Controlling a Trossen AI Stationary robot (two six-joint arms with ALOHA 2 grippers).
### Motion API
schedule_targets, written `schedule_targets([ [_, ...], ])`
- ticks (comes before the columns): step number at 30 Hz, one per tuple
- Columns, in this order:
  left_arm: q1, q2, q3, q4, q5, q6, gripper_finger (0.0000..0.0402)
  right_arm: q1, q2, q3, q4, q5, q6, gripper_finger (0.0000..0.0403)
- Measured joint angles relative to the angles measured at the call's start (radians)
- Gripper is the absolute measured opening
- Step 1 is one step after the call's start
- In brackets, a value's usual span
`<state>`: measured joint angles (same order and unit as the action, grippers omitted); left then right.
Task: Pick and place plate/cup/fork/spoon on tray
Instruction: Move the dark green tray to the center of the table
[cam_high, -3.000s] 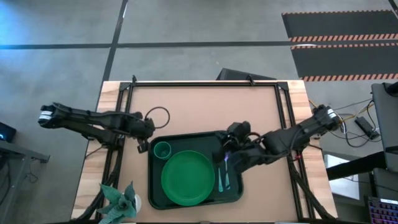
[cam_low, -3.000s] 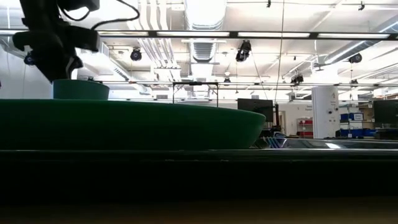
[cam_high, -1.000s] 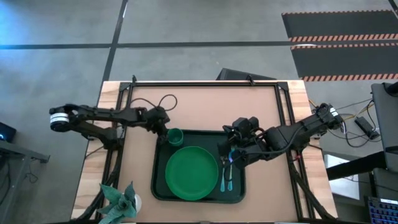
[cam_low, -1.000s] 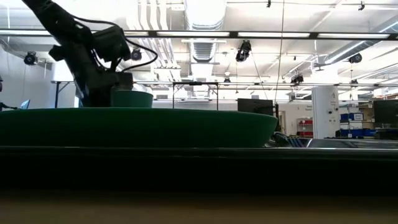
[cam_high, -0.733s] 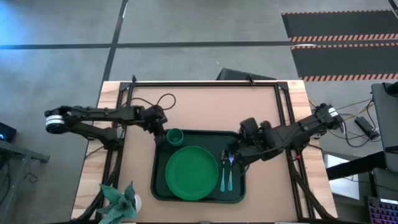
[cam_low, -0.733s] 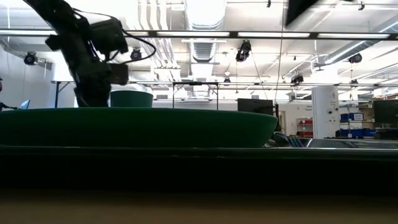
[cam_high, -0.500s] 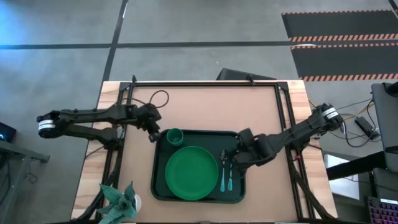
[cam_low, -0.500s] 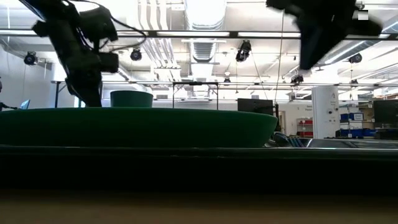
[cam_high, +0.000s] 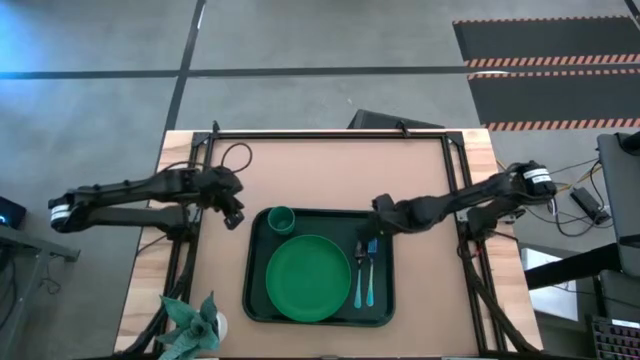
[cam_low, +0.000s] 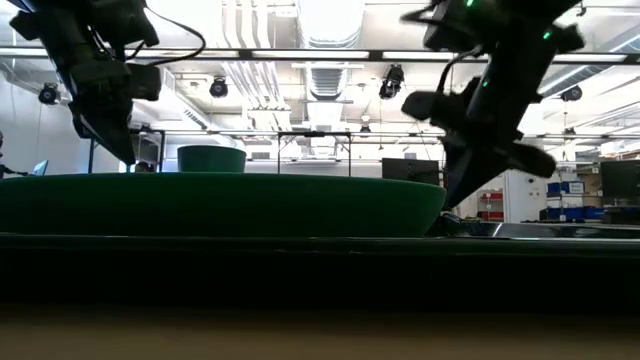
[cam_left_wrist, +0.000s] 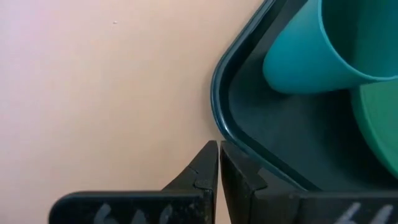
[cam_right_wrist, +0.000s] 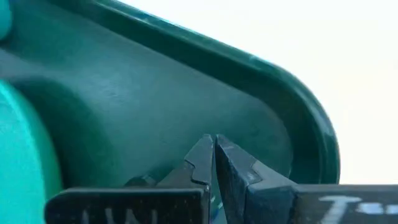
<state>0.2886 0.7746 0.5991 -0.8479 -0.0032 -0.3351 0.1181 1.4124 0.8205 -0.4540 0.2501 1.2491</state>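
Observation:
The dark green tray (cam_high: 255, 300) lies near the table's front edge. On it are the round green plate (cam_high: 307, 278), the upright green cup (cam_high: 281, 219) in its far left corner, and the blue-handled fork and spoon (cam_high: 366, 282) side by side to the right of the plate. Which of the two is which I cannot tell. My left gripper (cam_high: 235, 216) is shut and empty, just left of the tray's far left corner (cam_left_wrist: 219, 93). My right gripper (cam_high: 377, 229) is shut and empty over the tray's far right corner (cam_right_wrist: 298, 118), beyond the cutlery.
A potted plant (cam_high: 195, 322) stands at the table's near left corner. Black frame rails (cam_high: 330, 133) run along the table's far and side edges. The bare table top (cam_high: 330, 175) stretches beyond the tray.
My left gripper has drawn back from the cup toward the table's left edge; the cup stays upright in the tray's far left corner. My right gripper has come down to just above the tray's far right corner. Fork and spoon stay where they were.

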Motion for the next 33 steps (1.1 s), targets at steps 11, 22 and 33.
schedule_targets([
  [11,0.0,-0.013,-0.003,-0.008,-0.003,0.0,0.0,-0.121,0.011,-0.018,0.043,-0.049,-0.142,0.0008],
  [22,0.0,0.001,-0.004,-0.002,-0.005,0.0,0.0,-0.09,0.011,-0.023,0.101,-0.093,-0.106,0.0008],
  [33,0.0,0.001,-0.004,0.002,-0.005,0.0,0.0,-0.092,0.012,-0.08,0.1,-0.04,-0.069,0.0008],
])
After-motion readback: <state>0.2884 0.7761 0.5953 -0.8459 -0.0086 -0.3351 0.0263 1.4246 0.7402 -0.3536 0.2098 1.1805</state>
